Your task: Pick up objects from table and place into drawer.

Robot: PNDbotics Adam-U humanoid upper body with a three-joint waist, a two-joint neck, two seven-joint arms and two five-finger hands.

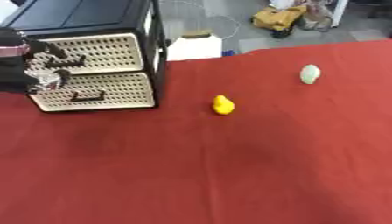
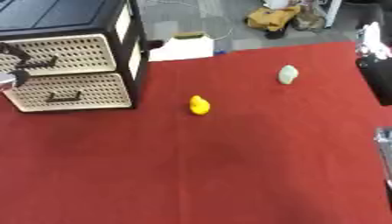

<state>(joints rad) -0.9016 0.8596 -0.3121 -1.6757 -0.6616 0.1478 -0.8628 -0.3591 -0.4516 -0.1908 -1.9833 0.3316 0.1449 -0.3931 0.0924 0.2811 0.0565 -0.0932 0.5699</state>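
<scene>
A yellow duck (image 1: 223, 105) and a pale green object (image 1: 309, 74) sat well apart on the red surface (image 1: 229, 175), nothing between them and the two-drawer cabinet (image 1: 92, 74), whose drawers were closed. The left hand (image 1: 23, 61) was at the drawer fronts, fingers curled by the top handle (image 1: 65, 63); whether it gripped could not be told. Only the right eye view showed dark arm parts (image 2: 376, 74) at the right edge.

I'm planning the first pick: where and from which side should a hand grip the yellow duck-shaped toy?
Grip the yellow toy across its wider lower body, coming from above. It stands alone on the red cloth, so both flanks look free, while its narrower top probably offers less to hold.
</scene>
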